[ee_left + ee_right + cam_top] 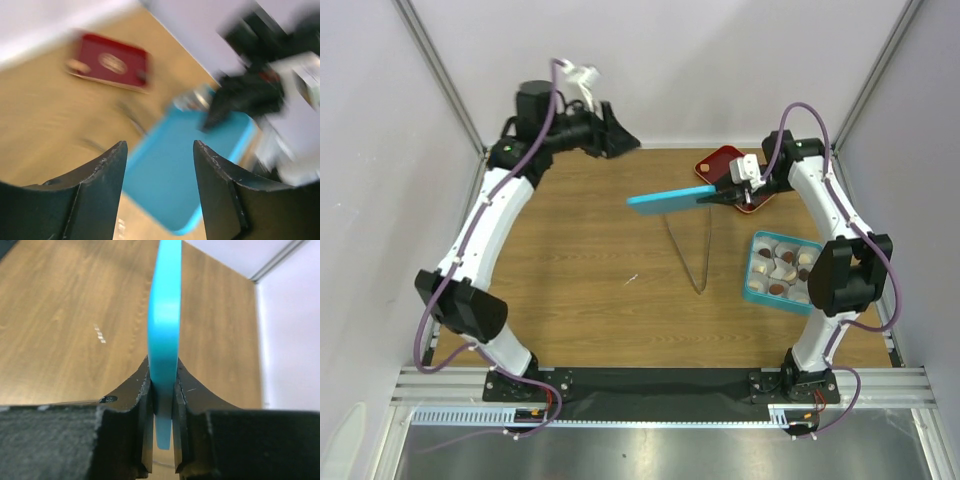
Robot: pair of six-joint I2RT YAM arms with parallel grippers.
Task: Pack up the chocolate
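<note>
Chocolate pieces (782,268) lie in teal box (752,293); right end effector (715,197) pinches lid (665,201), left end effector (618,138) gapes.

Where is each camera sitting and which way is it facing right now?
Top external: above and behind the bases, looking down at the table; shows both arms and the teal lid in the right claw.
Left wrist: on the raised left arm, facing the lid past its own open left claw; blurred.
Right wrist: behind its own claw, looking along the clamped lid's edge towards the table.
Shared: all three show the lid.
</note>
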